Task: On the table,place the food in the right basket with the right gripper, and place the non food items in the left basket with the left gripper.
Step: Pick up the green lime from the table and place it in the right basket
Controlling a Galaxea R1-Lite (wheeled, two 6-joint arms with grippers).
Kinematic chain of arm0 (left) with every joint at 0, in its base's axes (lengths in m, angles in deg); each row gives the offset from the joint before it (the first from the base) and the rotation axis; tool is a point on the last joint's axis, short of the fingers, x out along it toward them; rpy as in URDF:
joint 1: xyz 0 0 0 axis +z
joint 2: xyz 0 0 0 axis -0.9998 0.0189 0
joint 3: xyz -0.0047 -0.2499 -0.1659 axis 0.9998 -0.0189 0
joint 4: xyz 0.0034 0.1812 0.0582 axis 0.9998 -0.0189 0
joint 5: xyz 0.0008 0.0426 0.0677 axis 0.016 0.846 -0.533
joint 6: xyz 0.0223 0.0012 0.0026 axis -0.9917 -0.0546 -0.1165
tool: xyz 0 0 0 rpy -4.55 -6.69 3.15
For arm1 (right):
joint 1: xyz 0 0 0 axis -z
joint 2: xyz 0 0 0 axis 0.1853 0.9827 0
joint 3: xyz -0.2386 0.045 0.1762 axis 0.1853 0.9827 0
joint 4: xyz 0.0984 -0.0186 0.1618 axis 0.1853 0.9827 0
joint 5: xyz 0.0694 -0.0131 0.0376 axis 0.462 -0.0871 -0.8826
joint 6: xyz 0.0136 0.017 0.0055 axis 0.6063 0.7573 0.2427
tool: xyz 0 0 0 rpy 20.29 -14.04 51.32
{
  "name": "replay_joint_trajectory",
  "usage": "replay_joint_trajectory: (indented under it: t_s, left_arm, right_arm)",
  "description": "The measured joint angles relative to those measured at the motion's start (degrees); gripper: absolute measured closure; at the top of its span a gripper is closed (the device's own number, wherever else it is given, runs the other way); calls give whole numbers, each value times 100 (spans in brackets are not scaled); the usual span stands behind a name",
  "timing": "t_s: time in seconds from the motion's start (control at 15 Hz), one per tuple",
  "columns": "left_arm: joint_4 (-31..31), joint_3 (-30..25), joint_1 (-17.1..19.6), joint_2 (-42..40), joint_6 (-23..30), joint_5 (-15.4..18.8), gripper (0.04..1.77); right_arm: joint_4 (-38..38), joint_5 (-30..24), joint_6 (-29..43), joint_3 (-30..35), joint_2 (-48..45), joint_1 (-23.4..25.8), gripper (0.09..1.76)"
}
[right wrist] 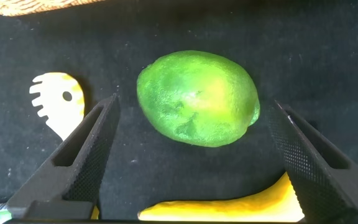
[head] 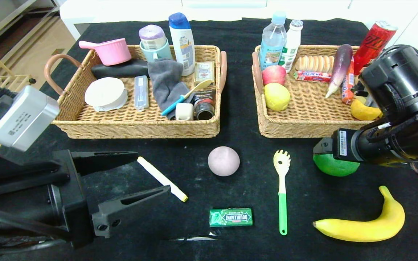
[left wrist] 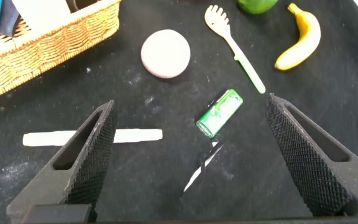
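Observation:
On the black table lie a white marker [head: 162,178], a pale pink ball [head: 223,161], a green gum pack [head: 230,217], a yellow-green pasta spoon [head: 282,188], a green lime [head: 334,166] and a banana [head: 368,224]. My left gripper [head: 152,173] is open at the near left. In its wrist view [left wrist: 190,106] the marker [left wrist: 92,137] and gum pack [left wrist: 219,113] lie below it. My right gripper [right wrist: 194,106] is open above the lime [right wrist: 197,96], one finger on each side, apart from it. The arm hides the fingers in the head view.
The left basket [head: 136,127] holds non-food items: a pink pot, bottles, a cloth, cups. The right basket [head: 303,128] holds bottles, an apple, a lemon, biscuits, an eggplant, a sausage. A red can [head: 376,41] stands in its back right corner.

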Motion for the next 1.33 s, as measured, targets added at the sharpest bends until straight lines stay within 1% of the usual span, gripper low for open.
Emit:
replay_joint_trajectory:
  t_s: [0.53, 1.33]
  left_arm:
    - [38, -63, -33, -51, -20, -2, 9]
    - [46, -121, -44, -127, -124, 0, 9]
  right_arm:
    - [-26, -20, 212, 39, 206, 82, 14]
    - [-35, -55, 267, 59, 477, 179, 14]
